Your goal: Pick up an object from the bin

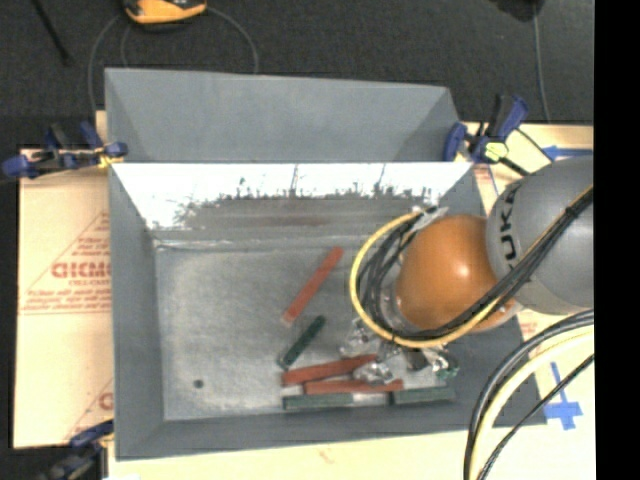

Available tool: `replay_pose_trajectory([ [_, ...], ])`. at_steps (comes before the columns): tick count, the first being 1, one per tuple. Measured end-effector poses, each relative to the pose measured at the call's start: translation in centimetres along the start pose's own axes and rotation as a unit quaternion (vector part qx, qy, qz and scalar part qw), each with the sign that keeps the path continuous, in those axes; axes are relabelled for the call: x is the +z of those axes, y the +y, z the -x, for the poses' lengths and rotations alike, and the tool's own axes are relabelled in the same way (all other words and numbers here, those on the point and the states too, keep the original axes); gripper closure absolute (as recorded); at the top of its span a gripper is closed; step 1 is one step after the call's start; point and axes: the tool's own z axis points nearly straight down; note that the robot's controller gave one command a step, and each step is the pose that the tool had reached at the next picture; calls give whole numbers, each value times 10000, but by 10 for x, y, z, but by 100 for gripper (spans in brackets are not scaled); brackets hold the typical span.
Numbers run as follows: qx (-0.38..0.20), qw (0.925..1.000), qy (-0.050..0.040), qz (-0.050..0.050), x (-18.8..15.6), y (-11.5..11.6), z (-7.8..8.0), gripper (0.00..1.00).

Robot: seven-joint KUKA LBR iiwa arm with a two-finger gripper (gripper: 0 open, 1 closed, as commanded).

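Camera view: gripper [374, 364] over the red stick's [316, 374] right end.

The end effector [372, 356] is down low in the grey bin [210, 308], near its right side, over a little heap of red and green sticks [330, 373]. One red stick [312, 286] and one dark green stick [302, 340] lie just beside the heap.
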Motion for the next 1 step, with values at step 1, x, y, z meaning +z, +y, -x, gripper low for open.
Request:
replay_pose_trajectory([
  [1, -3, 10000, 0, 0, 0, 0, 0, 100],
])
